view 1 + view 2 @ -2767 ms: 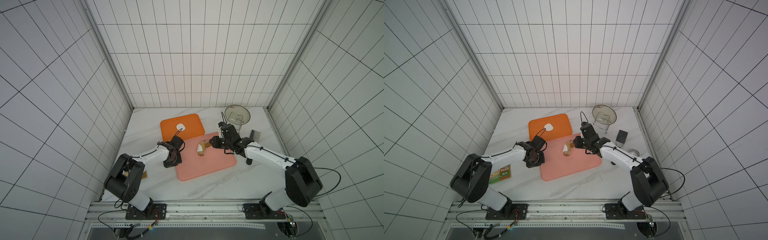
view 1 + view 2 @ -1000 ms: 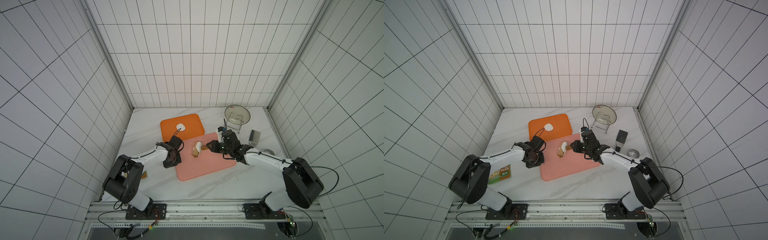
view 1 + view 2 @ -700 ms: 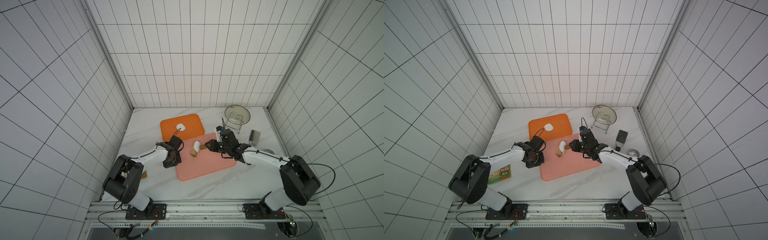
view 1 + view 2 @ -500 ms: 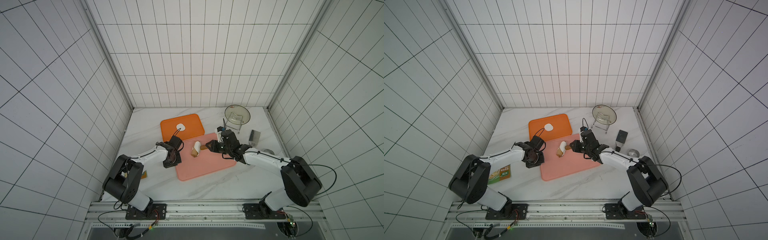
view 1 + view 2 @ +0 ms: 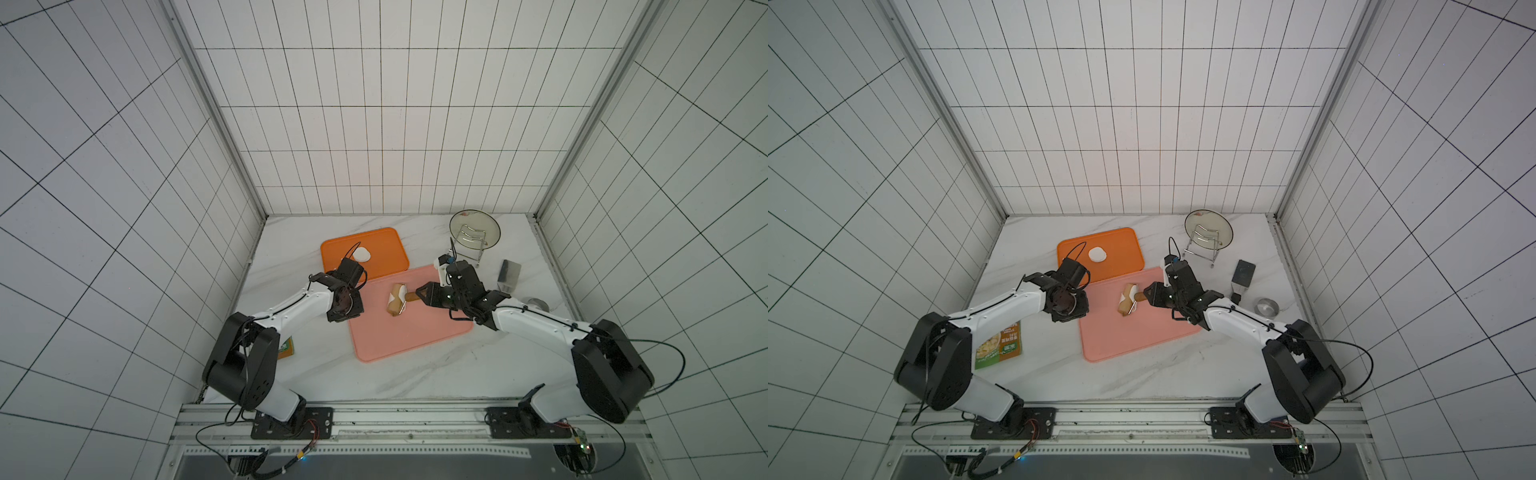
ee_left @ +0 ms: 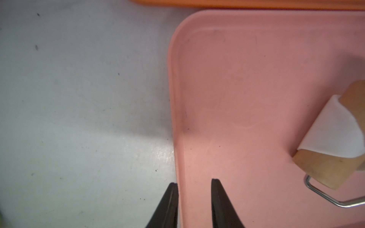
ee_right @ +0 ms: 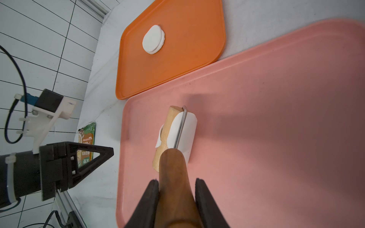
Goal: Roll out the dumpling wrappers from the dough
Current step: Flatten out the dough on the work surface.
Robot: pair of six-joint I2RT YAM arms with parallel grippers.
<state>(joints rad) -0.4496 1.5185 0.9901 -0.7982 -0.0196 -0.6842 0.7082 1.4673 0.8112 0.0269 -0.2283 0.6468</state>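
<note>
Near pink board (image 7: 276, 118) edge, roller (image 7: 167, 124) with dough (image 7: 188, 130); bare board beyond

Wood roller (image 7: 167, 128) w/ metal wire frame (image 6: 324, 197); smooth dough (image 7: 187, 130); matt plastic tray (image 7: 256, 118).

Dough (image 6: 333, 128), roller (image 6: 325, 169) partly beyond view's edge

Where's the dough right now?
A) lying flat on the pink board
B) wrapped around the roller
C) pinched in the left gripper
B: the dough curls up around the wooden roller, which sits on the pink board and is held at its handle by the right gripper.
</note>
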